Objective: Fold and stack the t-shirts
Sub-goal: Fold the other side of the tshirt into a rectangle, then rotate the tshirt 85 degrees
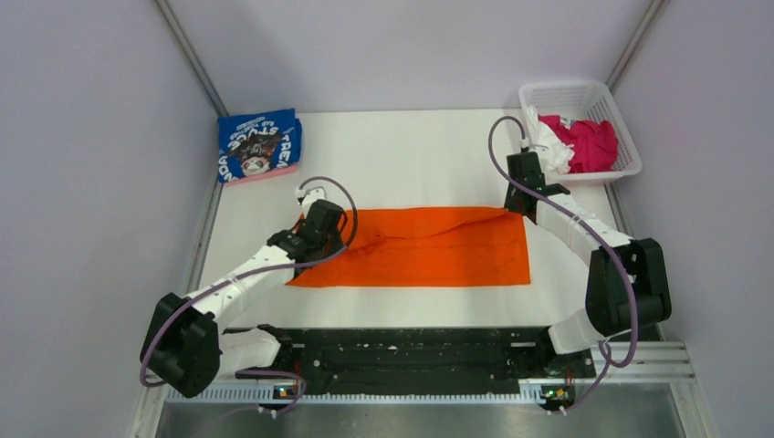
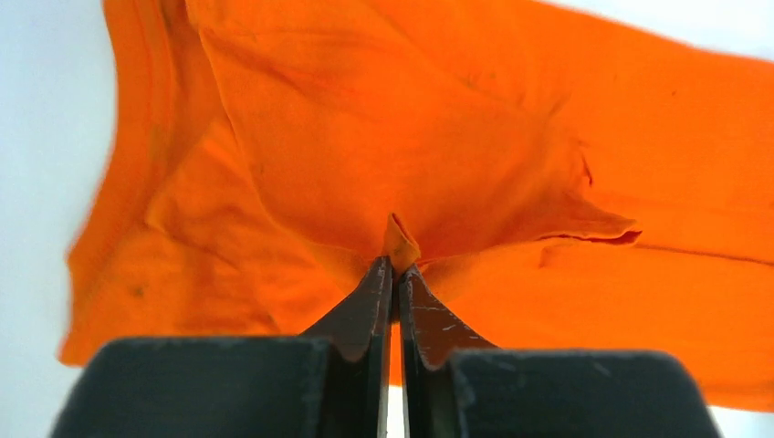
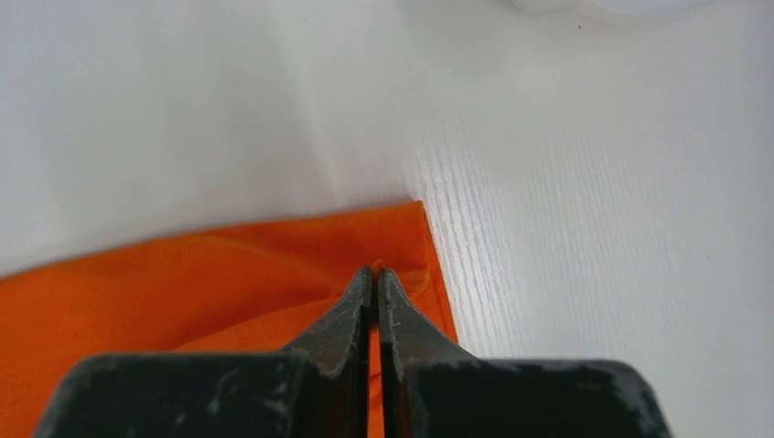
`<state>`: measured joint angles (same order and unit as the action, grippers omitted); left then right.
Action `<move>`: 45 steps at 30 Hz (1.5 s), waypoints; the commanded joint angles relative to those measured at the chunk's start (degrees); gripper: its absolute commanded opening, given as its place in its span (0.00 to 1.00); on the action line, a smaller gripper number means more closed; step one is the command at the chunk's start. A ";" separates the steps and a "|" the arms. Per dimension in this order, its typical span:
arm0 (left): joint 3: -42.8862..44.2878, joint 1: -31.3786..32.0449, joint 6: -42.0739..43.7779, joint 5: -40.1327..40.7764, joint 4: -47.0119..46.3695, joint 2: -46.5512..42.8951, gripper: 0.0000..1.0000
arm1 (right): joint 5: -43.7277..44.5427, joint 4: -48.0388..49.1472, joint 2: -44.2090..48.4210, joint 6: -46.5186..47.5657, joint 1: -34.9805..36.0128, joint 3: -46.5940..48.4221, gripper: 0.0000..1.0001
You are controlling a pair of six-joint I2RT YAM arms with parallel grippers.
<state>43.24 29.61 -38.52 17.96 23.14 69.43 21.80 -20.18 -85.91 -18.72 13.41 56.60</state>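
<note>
1. The orange t-shirt (image 1: 429,248) is spread as a wide rectangle at the middle of the white table (image 1: 411,155), long side running left to right. Creases are noted along its length.
2. The left gripper (image 2: 394,266) is closed tight on the orange t-shirt near its left end. A small peak of cloth is pinched up between the fingertips, and folds are drawn toward it.
3. The right gripper (image 3: 375,272) is closed at the far right corner of the same shirt. A strip of orange is seen in the slit between the fingers, so the corner is taken as gripped.
4. In the top view, the shirt's left end is hidden under the left arm (image 1: 265,260); its outline there cannot be read.
5. The blue t-shirt (image 1: 259,146), folded with white lettering and print upward, is recorded at the far left corner, well apart from the orange one. A pink edge (image 1: 251,179) shows along its near side.
6. A white basket (image 1: 584,91) stands at the far right corner. A magenta t-shirt (image 1: 589,144) and a white garment (image 1: 550,146) are heaped in it, the latter partly masked by the right arm (image 1: 570,224).
</note>
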 commanded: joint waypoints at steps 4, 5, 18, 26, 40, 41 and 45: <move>-7.17 3.21 -12.15 -0.29 5.80 -5.59 0.38 | 6.31 -1.51 2.00 -4.10 0.31 -2.28 0.51; -7.51 3.40 -12.94 -0.43 7.50 -6.68 0.44 | 8.01 -2.16 2.28 -4.62 0.36 -2.09 0.61; -3.11 1.90 -8.73 -5.55 -3.80 -10.63 0.99 | -24.93 10.22 4.48 -4.84 0.63 -5.28 0.99; 9.67 -5.29 -15.91 -11.50 -7.19 20.57 0.99 | -24.03 8.44 -6.41 -5.36 6.82 -2.39 0.99; 81.93 -10.31 -11.15 -26.17 5.56 78.97 0.85 | -44.25 -7.08 3.67 4.39 14.10 -13.58 0.99; 87.53 -10.29 -13.30 -29.45 4.50 82.30 0.94 | -47.16 -8.48 4.29 5.16 15.64 -13.49 0.99; 94.37 -7.97 -21.17 -34.63 -10.31 87.31 0.99 | -53.13 -10.71 3.95 10.44 22.70 -10.99 0.99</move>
<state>134.56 19.42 -53.08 -8.10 20.75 150.61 -21.96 -25.52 -82.96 -14.37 30.81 43.55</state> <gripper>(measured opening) 0.984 0.985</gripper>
